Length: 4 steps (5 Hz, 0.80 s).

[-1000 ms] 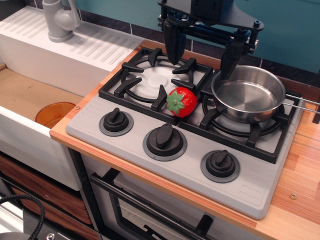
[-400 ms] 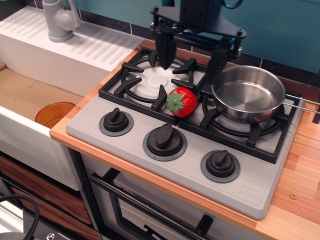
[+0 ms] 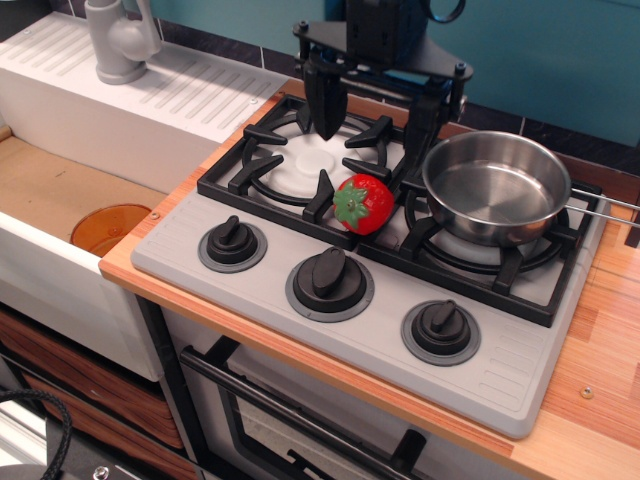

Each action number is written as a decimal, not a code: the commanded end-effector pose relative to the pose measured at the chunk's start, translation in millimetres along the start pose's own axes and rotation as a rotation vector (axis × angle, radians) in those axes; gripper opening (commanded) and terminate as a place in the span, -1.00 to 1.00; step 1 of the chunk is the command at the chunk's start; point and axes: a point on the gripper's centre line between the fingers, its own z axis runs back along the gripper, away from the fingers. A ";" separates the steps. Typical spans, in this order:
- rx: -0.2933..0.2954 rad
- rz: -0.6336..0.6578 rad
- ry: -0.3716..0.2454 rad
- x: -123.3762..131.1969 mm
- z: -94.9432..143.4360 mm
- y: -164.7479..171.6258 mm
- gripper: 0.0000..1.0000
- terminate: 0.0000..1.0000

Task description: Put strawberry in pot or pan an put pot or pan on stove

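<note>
My end effector (image 3: 372,125) hangs near the top centre of the frame, over the back of the stove (image 3: 380,290). Its two dark fingers are spread wide apart and hold nothing. One finger (image 3: 324,100) points down above the rear of the left burner; the other stands just beside the upper left rim of the pan (image 3: 496,186), though I cannot tell whether it touches.

Below and between the fingers, the strawberry (image 3: 362,204) lies in the middle of the frame. It is glossy red with a green leafy cap facing lower left, and it rests on the black grate at the seam between the two burners, near the pan's left side.

The pan is shiny steel, round and empty. It sits on the right burner's grate, right of centre, with its thin wire handle (image 3: 605,203) reaching toward the right edge.

The stove is grey, with three dark knobs (image 3: 330,278) in a row along its front. It sits on a wooden tabletop (image 3: 600,330).

At the left, a recessed sink (image 3: 60,190) holds an orange bowl (image 3: 108,228). A grey faucet (image 3: 120,38) stands in the upper left corner.
</note>
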 end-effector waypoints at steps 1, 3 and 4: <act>-0.013 0.005 -0.056 3.9 -10.4 -2.2 1.00 -1.00; 0.007 -0.030 -0.109 5.5 -25.2 6.8 1.00 -1.00; 0.008 -0.036 -0.128 7.1 -30.3 9.7 1.00 -1.00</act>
